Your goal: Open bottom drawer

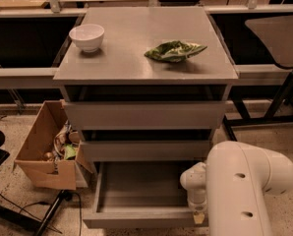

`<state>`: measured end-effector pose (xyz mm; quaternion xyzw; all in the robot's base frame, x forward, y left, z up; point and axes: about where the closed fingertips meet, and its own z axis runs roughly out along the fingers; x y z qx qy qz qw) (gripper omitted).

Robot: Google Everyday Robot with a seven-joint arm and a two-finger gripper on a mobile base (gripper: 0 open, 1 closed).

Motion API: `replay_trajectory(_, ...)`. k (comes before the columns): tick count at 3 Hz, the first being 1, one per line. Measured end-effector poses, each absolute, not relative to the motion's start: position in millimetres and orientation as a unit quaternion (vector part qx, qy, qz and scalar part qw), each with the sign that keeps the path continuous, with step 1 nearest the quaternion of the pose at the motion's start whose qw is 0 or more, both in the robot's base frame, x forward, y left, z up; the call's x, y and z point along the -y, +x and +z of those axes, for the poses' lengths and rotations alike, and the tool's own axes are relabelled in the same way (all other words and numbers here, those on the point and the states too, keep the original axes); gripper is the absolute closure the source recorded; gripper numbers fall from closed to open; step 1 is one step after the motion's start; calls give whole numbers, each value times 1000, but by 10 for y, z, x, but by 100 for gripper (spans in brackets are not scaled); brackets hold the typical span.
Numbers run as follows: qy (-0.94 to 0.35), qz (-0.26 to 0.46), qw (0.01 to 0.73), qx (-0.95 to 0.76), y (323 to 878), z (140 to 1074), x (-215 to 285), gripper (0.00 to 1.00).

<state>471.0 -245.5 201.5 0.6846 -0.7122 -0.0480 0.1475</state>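
The bottom drawer (136, 219) of the grey cabinet (146, 68) stands pulled out toward me, showing its smooth grey tray interior (141, 183). Its slim plain front runs along the lower edge of the view. The two taller drawer fronts above it are closed. My gripper (199, 216) hangs at the right end of the drawer front, below the white wrist joint, with the big white arm (245, 191) right of it. The gripper's tip sits at or on the front's top edge.
A white bowl (86, 37) and a green chip bag (173, 50) lie on the cabinet top. An open cardboard box (45, 154) with clutter stands on the floor at the left, next to the drawer. Cables and a black stand leg cross the floor at the lower left. Dark tables flank the cabinet.
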Motion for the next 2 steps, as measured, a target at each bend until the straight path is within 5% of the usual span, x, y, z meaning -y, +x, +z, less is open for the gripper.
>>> replay_trajectory(1, 676, -51, 170, 715, 4402, 2206, 2532, 94)
replay_trajectory(2, 676, -51, 170, 715, 4403, 2204, 2532, 100)
